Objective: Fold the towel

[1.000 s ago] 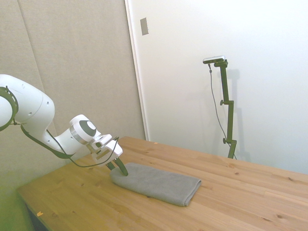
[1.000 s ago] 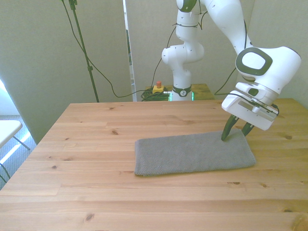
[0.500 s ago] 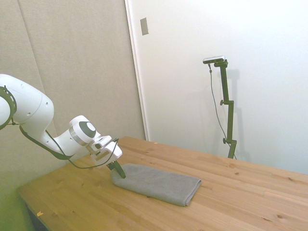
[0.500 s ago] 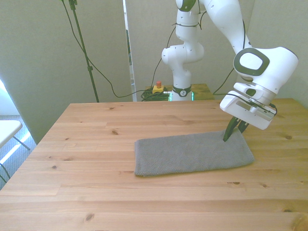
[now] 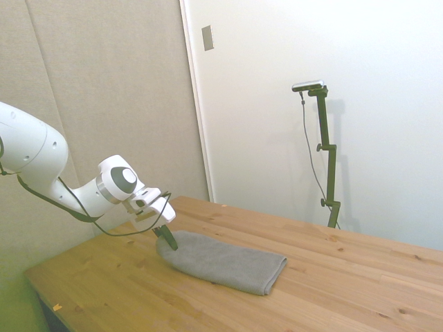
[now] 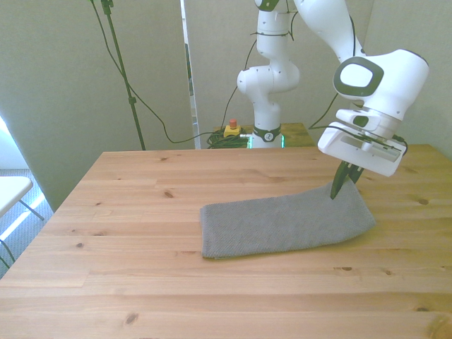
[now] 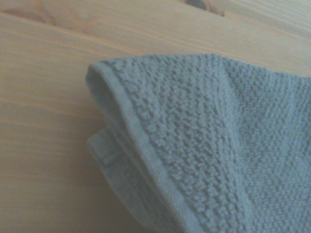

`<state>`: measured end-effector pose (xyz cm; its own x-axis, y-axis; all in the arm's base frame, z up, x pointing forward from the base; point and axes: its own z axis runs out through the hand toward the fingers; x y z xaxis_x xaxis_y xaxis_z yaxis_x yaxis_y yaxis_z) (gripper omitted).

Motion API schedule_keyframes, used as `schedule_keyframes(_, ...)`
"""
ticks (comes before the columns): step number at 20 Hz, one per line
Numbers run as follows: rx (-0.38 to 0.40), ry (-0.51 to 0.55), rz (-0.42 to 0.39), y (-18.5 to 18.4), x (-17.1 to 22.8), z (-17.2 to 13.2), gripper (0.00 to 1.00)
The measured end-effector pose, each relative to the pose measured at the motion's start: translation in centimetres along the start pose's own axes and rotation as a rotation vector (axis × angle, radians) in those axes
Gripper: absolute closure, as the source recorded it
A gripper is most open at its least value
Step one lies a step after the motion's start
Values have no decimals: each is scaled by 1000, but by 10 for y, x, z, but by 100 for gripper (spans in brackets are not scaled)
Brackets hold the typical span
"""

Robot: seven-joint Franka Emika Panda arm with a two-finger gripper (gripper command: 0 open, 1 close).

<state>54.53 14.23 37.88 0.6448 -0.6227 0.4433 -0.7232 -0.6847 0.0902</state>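
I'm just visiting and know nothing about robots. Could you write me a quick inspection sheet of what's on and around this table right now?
Surface: wooden table, planks with knots.
Job's things: grey towel, lying long and layered, one corner lifted off the wood at the front view's right.
Clutter: nothing seen.
Grippers: pincer shut on that raised towel corner.
Cables: black cables hang behind the table; a thin one loops at the robot's wrist.
Surroundings: pale wall panels; a small yellow box with a red button near the robot's base.
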Motion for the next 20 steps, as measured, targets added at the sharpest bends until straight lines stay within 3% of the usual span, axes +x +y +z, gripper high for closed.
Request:
schedule_keyframes(12,138,-116,150,95,125,-43,100)
schedule_keyframes(20,191,-181,292,182,199,-4,100)
